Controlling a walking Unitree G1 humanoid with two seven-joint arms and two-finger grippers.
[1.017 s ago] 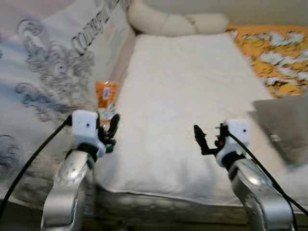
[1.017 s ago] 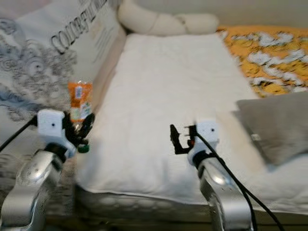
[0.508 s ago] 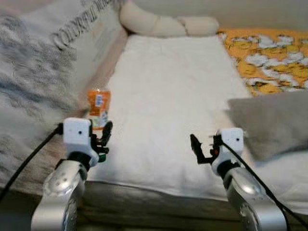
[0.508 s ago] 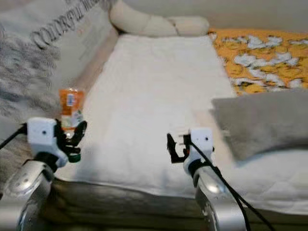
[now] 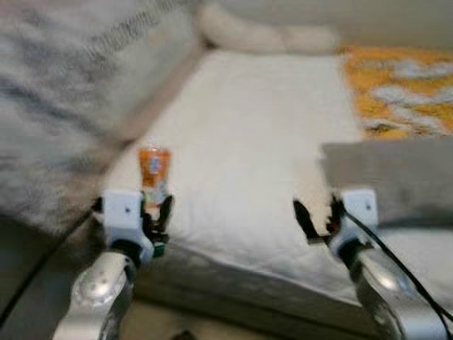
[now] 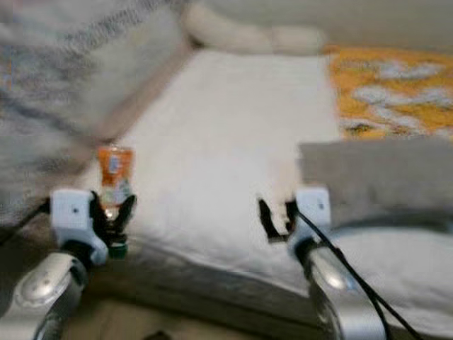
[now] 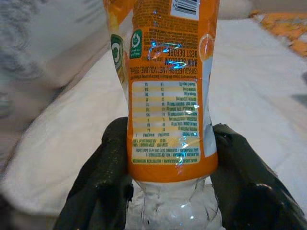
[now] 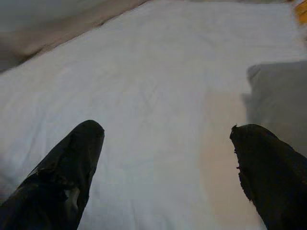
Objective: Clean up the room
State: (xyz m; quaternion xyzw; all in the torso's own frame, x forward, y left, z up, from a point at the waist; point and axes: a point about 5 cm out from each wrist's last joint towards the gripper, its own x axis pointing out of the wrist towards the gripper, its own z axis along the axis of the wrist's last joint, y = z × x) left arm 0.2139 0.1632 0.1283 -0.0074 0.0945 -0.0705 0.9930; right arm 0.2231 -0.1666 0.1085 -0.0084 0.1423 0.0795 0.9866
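1. Leftmost, a grey-and-white patterned cover slopes along the bed's left side, soft and blurred; its print cannot be read.

2. Next, the left end effector is closed on the bottle, its two black fingers pressing either side of the lower label. The bottle is clear plastic with a thin, glossy orange wrap that crinkles and catches light, and it narrows to a ribbed clear section between the fingers. Its long axis runs across the fingers and stands roughly upright above the end effector, over the near left corner of the bed. The thing to be cleared is therefore already in the left arm's grasp, directly ahead of its wrist; my judgement is that the next move is a carry to wherever it belongs, not a reach.

3. Centre, the white bedspread is a matte, lightly quilted, flat fabric, with a cream bolster at its far end.

4. Right of centre, the right end effector hovers over the bed's near edge with its fingers spread wide and nothing between them.

5. Further right lies a flat grey pillow, touching the bedspread, and beyond it an orange patterned blanket.
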